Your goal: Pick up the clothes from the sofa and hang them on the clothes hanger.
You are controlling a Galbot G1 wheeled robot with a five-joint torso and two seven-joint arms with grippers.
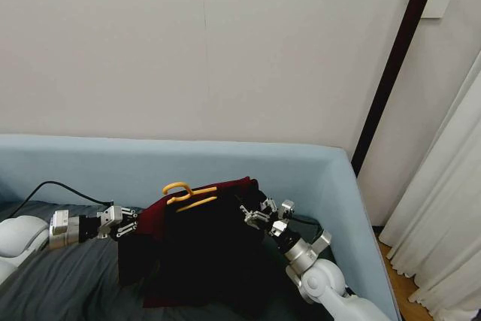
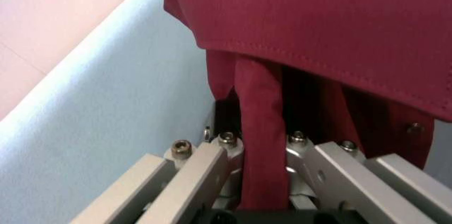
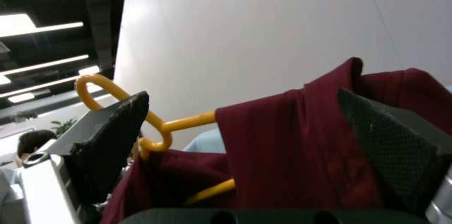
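Right now you have the dark red garment on its yellow hanger, held up inside the light blue sofa above the grey seat — its lower part is too dark to make out. Your left gripper is clenched on a fold of the cloth, pinched between its fingers. Your right gripper sits at the far shoulder with its pads spread wide — you cannot tell whether either touches the fabric.

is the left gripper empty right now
No, the left gripper is shut on a fold of the dark red fabric garment.
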